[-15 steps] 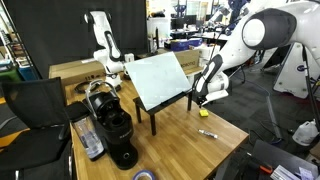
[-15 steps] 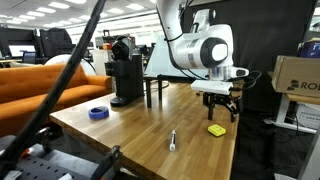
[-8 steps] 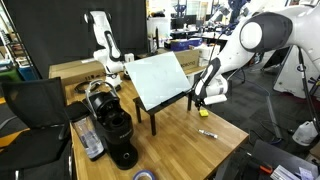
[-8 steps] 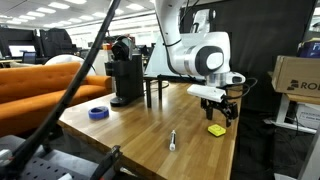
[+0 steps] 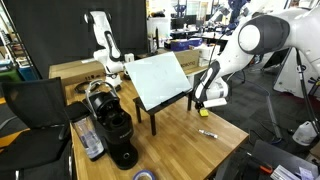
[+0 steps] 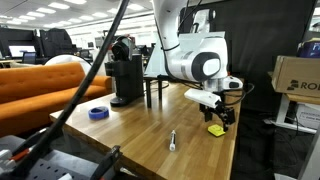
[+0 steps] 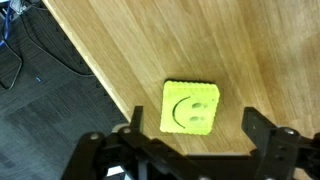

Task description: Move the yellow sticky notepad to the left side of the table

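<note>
The yellow sticky notepad [image 7: 191, 105], with a smiley face drawn on it, lies flat on the wood-plank table [image 7: 200, 40] close to the table's edge. It also shows in both exterior views [image 6: 216, 129] [image 5: 203, 112]. My gripper [image 7: 196, 128] is open and hovers just above the notepad, one finger to each side of it, touching nothing. In an exterior view the gripper [image 6: 221, 113] hangs right over the notepad near the table's corner.
A thin marker pen [image 6: 171, 140] lies on the table toward the middle. A white board on a black stand [image 5: 160, 80], a black coffee machine [image 6: 126, 75] and a blue tape roll [image 6: 98, 113] stand further along. The table edge [image 7: 105, 85] runs beside the notepad.
The arm has shifted slightly and lowered toward the notepad. The notepad has not moved.
</note>
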Robot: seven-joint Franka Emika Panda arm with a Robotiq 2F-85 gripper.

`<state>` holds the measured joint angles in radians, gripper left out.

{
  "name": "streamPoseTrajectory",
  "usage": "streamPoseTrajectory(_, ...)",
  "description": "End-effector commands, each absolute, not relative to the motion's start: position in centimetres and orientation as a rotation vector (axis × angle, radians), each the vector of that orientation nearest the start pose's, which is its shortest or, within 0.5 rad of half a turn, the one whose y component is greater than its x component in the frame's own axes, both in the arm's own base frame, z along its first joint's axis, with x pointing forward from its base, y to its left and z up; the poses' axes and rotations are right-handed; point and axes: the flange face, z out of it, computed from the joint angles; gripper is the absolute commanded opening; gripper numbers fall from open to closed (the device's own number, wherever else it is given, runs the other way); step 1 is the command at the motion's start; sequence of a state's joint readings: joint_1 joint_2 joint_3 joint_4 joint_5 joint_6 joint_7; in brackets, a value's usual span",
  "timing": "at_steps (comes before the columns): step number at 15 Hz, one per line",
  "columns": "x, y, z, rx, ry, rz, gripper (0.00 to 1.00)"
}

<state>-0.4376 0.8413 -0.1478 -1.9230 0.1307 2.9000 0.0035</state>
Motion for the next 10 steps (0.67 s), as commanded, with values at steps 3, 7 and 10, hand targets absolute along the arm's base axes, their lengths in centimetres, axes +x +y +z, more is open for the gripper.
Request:
streamPoseTrajectory(3,50.02,-35.20,6.32,-3.047,1.114,-0.252,1.00)
streamPoseTrajectory(7,49.65,-35.68,6.26,-3.038,1.138,-0.242,1.00)
streamPoseTrajectory(10,49.49,-35.70,6.04,-3.038,1.140,-0.237,1.00)
